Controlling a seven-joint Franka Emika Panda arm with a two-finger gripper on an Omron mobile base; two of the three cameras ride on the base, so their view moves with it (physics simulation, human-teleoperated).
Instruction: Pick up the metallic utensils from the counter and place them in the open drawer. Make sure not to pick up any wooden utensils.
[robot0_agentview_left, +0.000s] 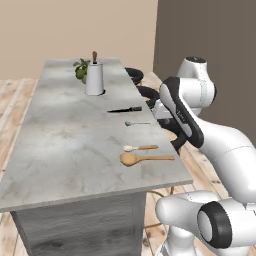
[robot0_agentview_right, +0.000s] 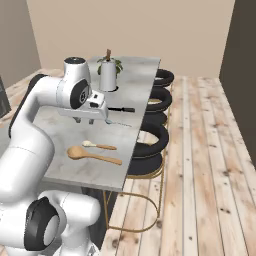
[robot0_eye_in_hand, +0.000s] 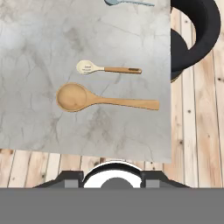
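Gripper (robot0_agentview_right: 82, 120) hung above counter (robot0_agentview_left: 60, 145), near its long stool-side edge; jaw state indeterminable. Nothing visibly held. White holder (robot0_agentview_left: 94, 79) at far end, containing dark-handled utensil. Knife (robot0_agentview_left: 125, 109), silver spoon (robot0_agentview_left: 136, 123), cream-headed spoon (robot0_agentview_left: 141, 147), large wooden spoon (robot0_agentview_left: 146, 158) ranged along stool-side edge.

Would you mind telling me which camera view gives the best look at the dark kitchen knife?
The left base view: the knife lies in full, unobstructed, on the counter beyond the silver spoon. In the right base view the knife is partly hidden behind the robot's hand. The hand view looks down on the two wooden spoons instead.
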